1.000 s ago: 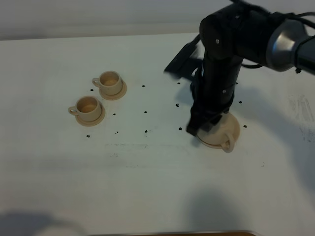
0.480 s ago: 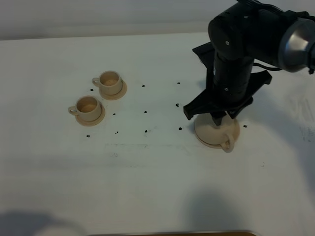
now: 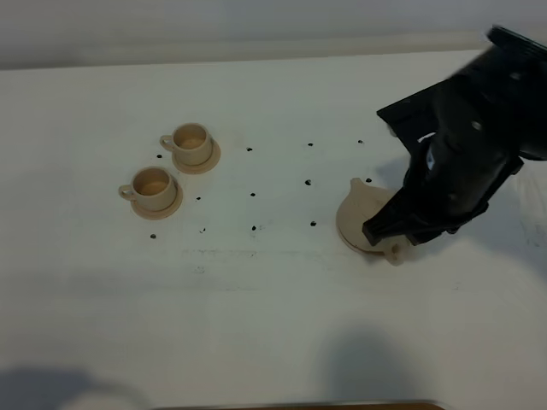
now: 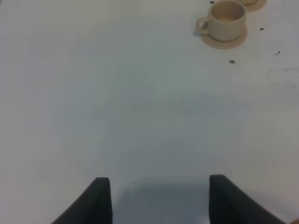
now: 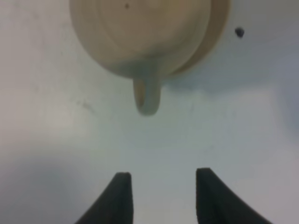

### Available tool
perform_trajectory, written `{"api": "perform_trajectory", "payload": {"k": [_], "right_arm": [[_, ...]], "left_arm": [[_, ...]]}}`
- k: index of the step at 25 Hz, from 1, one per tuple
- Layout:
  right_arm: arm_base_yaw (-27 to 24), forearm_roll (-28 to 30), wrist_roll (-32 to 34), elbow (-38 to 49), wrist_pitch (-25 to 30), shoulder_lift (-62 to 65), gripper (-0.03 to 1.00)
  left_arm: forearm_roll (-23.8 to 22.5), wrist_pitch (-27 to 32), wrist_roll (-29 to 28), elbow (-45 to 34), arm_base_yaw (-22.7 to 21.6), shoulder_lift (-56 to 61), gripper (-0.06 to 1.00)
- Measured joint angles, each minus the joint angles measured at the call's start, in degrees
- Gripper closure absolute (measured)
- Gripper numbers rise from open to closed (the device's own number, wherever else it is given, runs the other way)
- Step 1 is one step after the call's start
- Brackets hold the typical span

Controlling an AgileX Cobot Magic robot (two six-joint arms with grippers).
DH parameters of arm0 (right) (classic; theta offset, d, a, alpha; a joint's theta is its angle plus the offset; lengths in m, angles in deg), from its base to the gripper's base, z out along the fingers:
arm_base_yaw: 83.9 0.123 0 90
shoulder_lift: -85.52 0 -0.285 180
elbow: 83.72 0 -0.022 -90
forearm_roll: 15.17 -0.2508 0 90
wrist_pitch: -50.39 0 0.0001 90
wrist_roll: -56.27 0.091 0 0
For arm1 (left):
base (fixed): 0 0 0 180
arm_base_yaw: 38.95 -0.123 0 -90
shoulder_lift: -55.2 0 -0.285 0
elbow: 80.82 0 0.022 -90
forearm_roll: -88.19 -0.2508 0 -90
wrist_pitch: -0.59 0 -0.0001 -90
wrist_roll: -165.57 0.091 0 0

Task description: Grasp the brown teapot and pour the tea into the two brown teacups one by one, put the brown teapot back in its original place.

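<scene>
- The brown teapot [image 5: 140, 32] sits upright on its round coaster disc [image 5: 220, 23] at the right of the surface [image 3: 256, 299]; from the high camera the right arm [image 3: 461, 162] covers most of it, leaving the spout side and the tip of the loop handle [image 5: 147, 95] showing.
- The right pincer [image 5: 162, 175] is released, its jaws apart with nothing between them; it hangs near the handle without touching it, and the handle points roughly at the gap.
- The left pincer [image 4: 159, 178] is also released and empty, over bare surface well apart from the teapot.
- The two brown teacups stand on their saucers at the left, one [image 3: 190, 141] farther back and one [image 3: 154, 184] nearer; whether they hold tea I cannot tell.
- The step in hand looks like taking the handle; to do it well, keep the loop centred between the jaws and go in straight, so neither finger nudges the pot off the disc.
- Close on the middle of the loop, not its tip; a grip at the tip would probably let the pot swing when lifted.
- Lift level before carrying it to the cups; the lid looks loose enough to slip on an early tilt.
</scene>
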State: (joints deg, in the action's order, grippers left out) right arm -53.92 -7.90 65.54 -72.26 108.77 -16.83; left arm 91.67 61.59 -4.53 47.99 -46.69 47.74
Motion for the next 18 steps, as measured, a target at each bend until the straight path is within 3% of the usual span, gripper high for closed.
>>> {"api": "perform_trajectory", "payload": {"k": [7, 18], "right_arm": [[-4.0, -3.1, 0.0, 8.9, -16.1, 2.7, 0.66], [-5.0, -4.2, 0.0, 10.2, -20.9, -3.8, 0.66]], "left_arm": [[0.0, 0.0, 0.0, 0.0, 0.0, 0.0, 0.42], [0.0, 0.0, 0.0, 0.0, 0.0, 0.0, 0.42]]}}
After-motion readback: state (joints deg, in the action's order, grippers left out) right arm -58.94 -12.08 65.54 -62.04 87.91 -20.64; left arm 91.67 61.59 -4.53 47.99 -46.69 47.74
